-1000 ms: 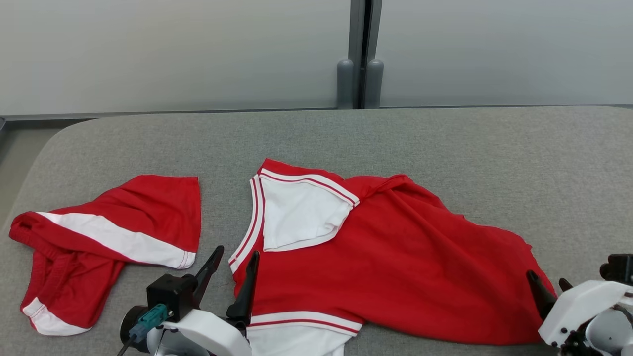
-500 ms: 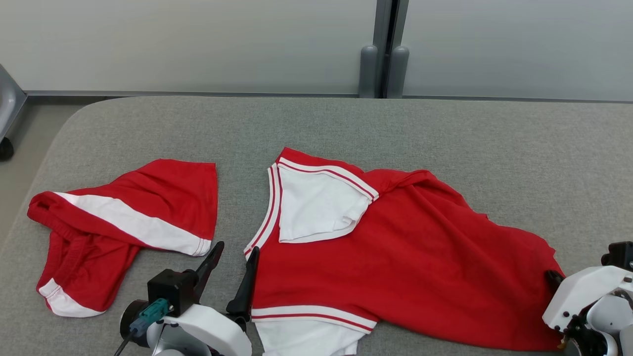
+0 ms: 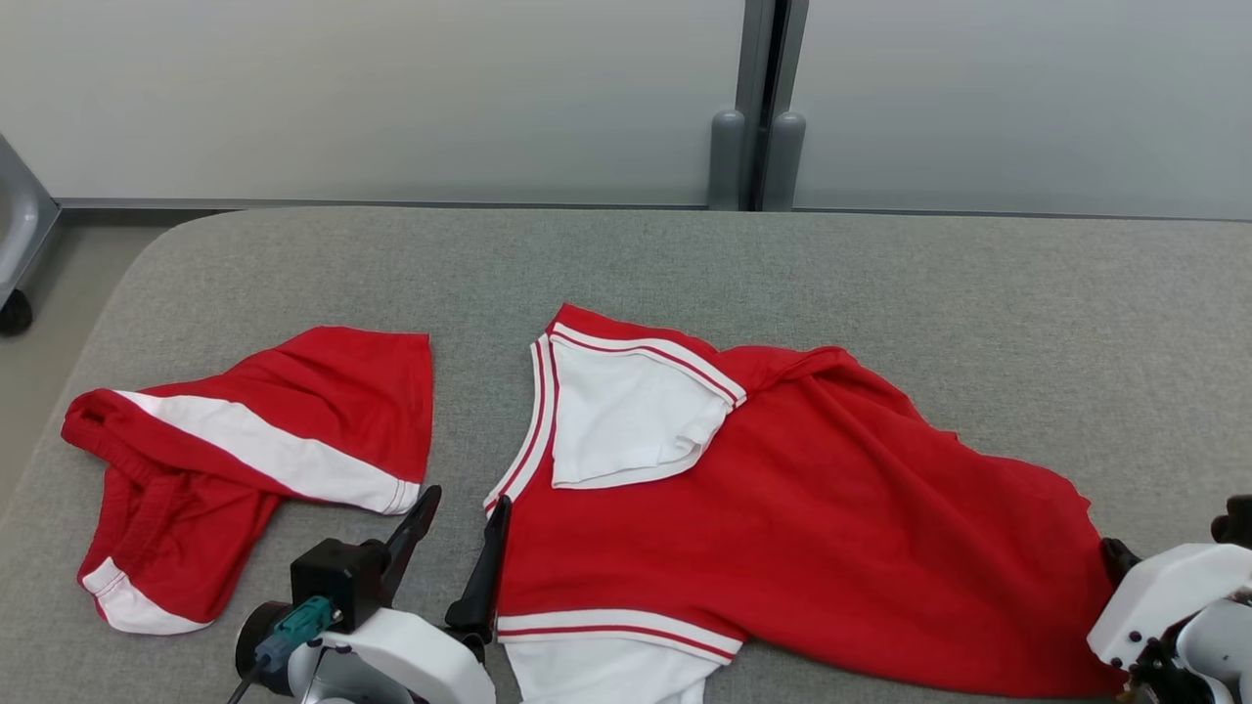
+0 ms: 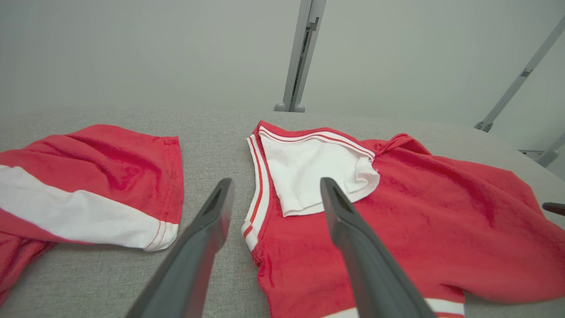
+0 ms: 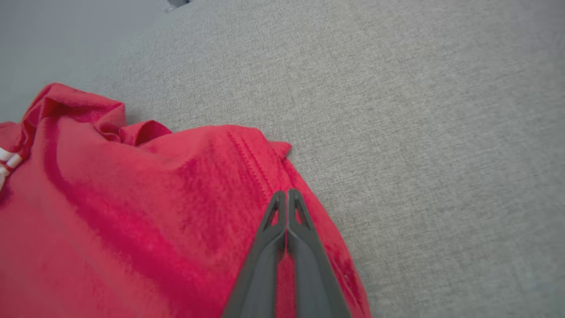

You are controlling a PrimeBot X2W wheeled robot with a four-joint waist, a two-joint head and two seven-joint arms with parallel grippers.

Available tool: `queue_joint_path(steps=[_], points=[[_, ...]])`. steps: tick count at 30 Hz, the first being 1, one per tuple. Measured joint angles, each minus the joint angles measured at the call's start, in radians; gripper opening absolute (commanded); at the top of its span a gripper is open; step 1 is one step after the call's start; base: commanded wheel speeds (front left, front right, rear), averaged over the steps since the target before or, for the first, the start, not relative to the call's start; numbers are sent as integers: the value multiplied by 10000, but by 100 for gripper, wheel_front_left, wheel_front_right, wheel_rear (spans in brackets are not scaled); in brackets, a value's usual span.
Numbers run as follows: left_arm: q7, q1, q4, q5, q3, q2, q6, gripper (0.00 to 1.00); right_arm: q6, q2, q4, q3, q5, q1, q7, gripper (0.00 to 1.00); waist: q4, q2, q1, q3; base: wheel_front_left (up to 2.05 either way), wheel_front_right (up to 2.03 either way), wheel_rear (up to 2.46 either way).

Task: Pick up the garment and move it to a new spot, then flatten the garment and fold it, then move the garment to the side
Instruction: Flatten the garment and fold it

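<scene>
The garment (image 3: 782, 518) is a red shirt with white sleeves and striped trim, lying rumpled on the grey padded table (image 3: 685, 264). My left gripper (image 3: 468, 501) stands open at the shirt's left edge. In the left wrist view one finger of the left gripper (image 4: 277, 183) lies on the bare table and the other over the red cloth (image 4: 397, 221). My right gripper (image 3: 1113, 552) is at the shirt's right hem. In the right wrist view the right gripper's (image 5: 287, 192) fingers are pressed together on the red cloth (image 5: 132, 212) beside the stitched hem.
Red shorts (image 3: 245, 460) with a white stripe lie to the left, apart from the shirt; they also show in the left wrist view (image 4: 88, 185). A grey wall with a post (image 3: 758, 127) runs behind the table. A wheeled frame (image 3: 15, 244) stands at far left.
The right gripper's fingers, open a second ago, have closed at the shirt's right hem. The head camera has shifted. The left gripper stays open in the same place.
</scene>
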Motion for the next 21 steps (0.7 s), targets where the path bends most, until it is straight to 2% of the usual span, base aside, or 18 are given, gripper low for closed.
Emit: queue_joint_path(steps=[1, 2, 3, 4, 10, 11, 16, 17, 19, 20, 21], points=[[2, 20, -10, 0, -6, 15, 15, 100, 0, -2, -12, -96, -59, 56, -33, 12, -7, 0, 0, -11, 0, 0, 0], [6, 36, -13, 0, -12, 29, 36, 100, 0, -2, -12, -165, -111, 109, -44, 45, -14, 0, 0, -21, 0, 0, 0], [12, 47, -25, -2, -15, 40, 38, 100, 0, 4, -2, -215, -136, 158, 13, 90, -24, 0, 0, -27, 0, 0, 0], [15, 51, -36, -2, -17, 54, 40, 100, 0, 29, 4, -228, -157, 198, 35, 100, -36, 0, 1, -23, 0, 0, 0], [90, 42, -119, 0, -63, 88, 67, 100, 0, 140, 180, -334, -305, 203, 196, 100, -66, 0, 0, 88, 0, 0, 0], [94, 32, -123, 0, -71, 92, 67, 100, 0, 155, 228, -347, -314, 190, 196, 96, -64, 0, 0, 112, 0, 0, 0], [105, -35, -134, 2, -102, 111, 67, 100, 0, 163, 384, -362, -395, 49, 146, 49, -24, 0, 0, 185, 0, 0, 0], [105, -37, -130, 2, -107, 115, 67, 100, 0, 165, 408, -359, -399, 41, 127, 48, -15, 0, 0, 190, 0, 0, 0], [134, -38, -123, 2, -123, 115, 67, 100, 0, 174, 449, -343, -412, 40, 96, 40, -1, 0, 0, 187, 0, 0, 0], [134, -38, -119, 2, -127, 115, 67, 100, 0, 182, 462, -326, -414, 40, 69, 28, 3, 0, 1, 179, 0, 0, 0], [136, -38, -115, 0, -128, 117, 69, 100, 0, 196, 476, -307, -414, 40, 25, 6, 6, 0, 0, 170, 0, 0, 0]])
